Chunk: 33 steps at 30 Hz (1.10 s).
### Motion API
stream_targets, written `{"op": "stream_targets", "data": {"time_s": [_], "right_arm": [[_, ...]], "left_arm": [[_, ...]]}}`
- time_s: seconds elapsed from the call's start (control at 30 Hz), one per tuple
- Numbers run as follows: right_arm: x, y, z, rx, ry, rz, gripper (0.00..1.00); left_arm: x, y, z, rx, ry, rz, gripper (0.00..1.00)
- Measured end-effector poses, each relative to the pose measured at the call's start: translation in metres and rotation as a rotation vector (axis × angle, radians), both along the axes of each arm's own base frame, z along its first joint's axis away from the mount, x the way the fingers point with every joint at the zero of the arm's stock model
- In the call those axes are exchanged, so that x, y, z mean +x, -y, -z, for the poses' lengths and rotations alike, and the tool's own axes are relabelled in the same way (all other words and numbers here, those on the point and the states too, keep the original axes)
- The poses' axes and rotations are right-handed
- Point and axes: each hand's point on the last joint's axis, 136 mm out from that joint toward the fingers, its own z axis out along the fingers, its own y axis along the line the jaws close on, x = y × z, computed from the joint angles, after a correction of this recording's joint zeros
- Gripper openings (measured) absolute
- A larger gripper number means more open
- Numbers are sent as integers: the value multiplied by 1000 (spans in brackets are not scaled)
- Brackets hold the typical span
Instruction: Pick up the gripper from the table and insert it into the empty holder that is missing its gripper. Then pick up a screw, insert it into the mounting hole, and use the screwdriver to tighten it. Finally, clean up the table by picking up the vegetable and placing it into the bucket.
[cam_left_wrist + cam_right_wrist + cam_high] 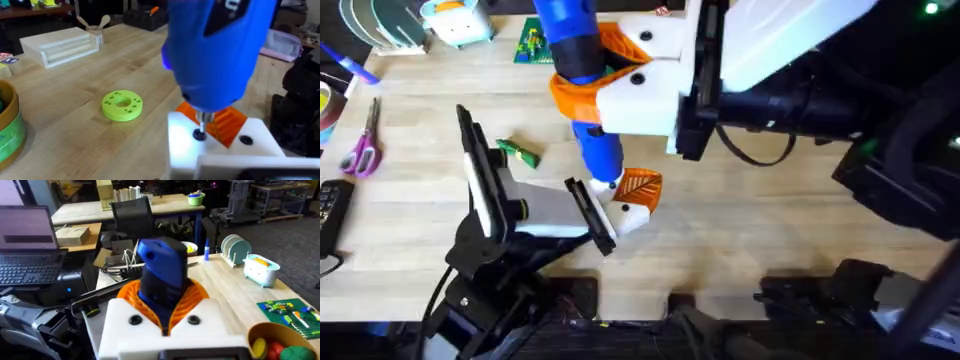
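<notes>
My right gripper (610, 80) hangs high over the table, shut on the blue screwdriver (582, 70), whose body stands between the orange pads (192, 295). The screwdriver's tip rests on a black screw (200, 135) in the white holder (632, 217). The orange gripper (641, 186) sits in that holder. My left gripper (618, 218) reaches in from the lower left and the holder (220, 145) is part of it. The green leafy vegetable (518, 152) lies on the table left of the screwdriver. The tan bucket (9, 127) with a green band stands apart from the holder.
A lime-green disc with holes (122, 105) and a pale wooden box (62, 45) lie beyond the holder. Pink-handled scissors (362, 150) lie at the left edge. A tan bowl of toy produce (280, 340) and a green brick plate (532, 42) are at the back.
</notes>
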Motion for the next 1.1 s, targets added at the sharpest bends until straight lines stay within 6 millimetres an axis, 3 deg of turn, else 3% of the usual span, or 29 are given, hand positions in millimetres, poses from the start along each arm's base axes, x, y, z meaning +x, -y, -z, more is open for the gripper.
{"op": "stream_targets", "data": {"time_s": [0.2,0.83,0.97,1.0,1.1], "right_arm": [[5,-4,9,-17,-16,3,23],[6,-4,8,-15,-14,6,23],[7,-2,-11,49,43,12,23],[8,13,-39,128,115,40,23],[16,36,-60,164,202,105,23]], "left_arm": [[0,0,0,0,-1,0,6],[0,0,0,0,-1,0,6],[0,0,0,0,0,0,6],[0,0,0,0,0,0,6],[0,0,0,0,0,0,6]]}}
